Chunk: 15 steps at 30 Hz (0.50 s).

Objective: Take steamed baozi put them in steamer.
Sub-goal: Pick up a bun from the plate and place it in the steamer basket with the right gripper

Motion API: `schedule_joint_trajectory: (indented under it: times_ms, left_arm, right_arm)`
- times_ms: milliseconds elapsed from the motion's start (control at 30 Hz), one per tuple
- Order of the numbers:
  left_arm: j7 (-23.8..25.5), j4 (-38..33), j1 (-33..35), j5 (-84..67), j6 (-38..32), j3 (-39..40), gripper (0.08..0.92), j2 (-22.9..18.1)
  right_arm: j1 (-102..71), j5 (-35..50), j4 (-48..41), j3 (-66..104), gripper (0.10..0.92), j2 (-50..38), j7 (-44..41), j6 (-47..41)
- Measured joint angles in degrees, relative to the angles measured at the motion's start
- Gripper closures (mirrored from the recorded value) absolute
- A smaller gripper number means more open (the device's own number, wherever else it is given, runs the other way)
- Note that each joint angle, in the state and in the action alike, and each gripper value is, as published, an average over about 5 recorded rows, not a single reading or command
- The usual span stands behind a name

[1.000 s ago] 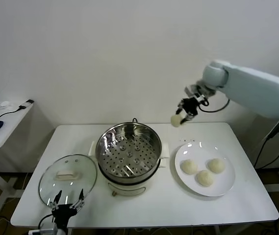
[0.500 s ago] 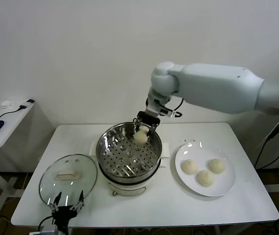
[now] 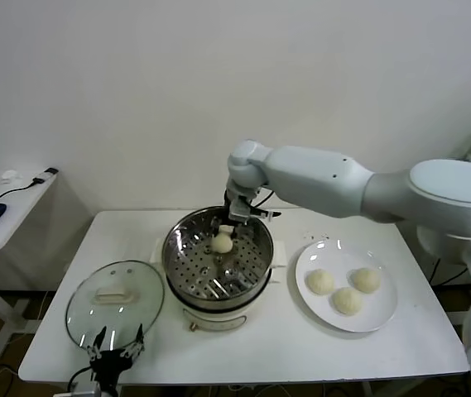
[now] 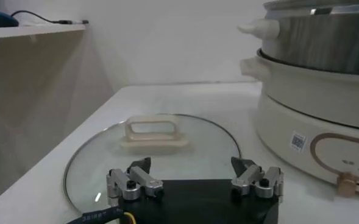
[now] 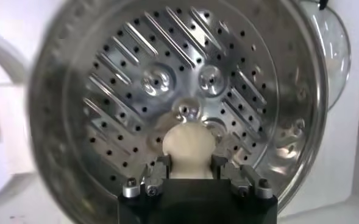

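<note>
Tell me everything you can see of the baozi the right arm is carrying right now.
The carried baozi is a small, smooth, cream-white dough bun, rounded and matte, with no visible marks. The right gripper has its jaws shut on its two sides, inside the steamer over the rear part of the perforated tray. Whether its underside touches the tray cannot be told. Nothing else touches it.

A: Even, bright indoor light; soft shadows under the steamer (image 3: 217, 265); glare on the glass lid (image 3: 113, 303).
B: Right wrist view: steamer rim blurred, pale edges washed out.
</note>
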Motion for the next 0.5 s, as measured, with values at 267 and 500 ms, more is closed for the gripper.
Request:
schedule_joint_trajectory:
  times_ms: [267, 500]
  left_arm:
    - [0.0, 0.1, -0.1, -0.2, 0.0, 0.0, 0.177, 0.0]
    - [0.0, 0.0, 0.0, -0.2, 0.0, 0.2, 0.177, 0.0]
  right_arm:
    - [-1.3, -0.2, -4.5, 0.3, 0.440, 2.2, 1.0, 1.3]
    - [0.2, 3.7, -4.9, -1.2, 0.244, 1.9, 1.1, 1.6]
